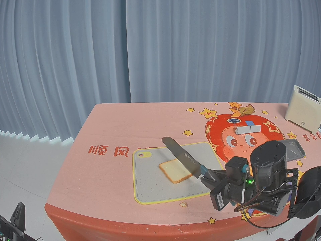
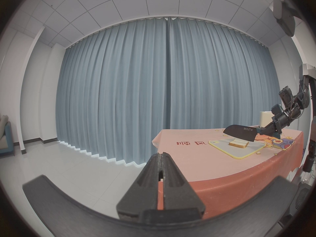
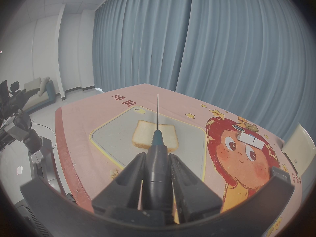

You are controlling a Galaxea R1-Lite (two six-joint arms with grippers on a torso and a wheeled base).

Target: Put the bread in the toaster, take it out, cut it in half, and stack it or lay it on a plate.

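Right hand (image 1: 209, 178) holds knife (image 1: 182, 156) over bread (image 1: 172, 173) on cutting board (image 1: 147, 184), toaster (image 1: 303, 109) beyond.

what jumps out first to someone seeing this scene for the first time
The big dark knife, clamped in the right gripper, slants over a slice of bread lying uncut on the grey cutting board near the front of the pink tablecloth. Next comes the bright cartoon face printed on that cloth, with the cream toaster at its far right corner.
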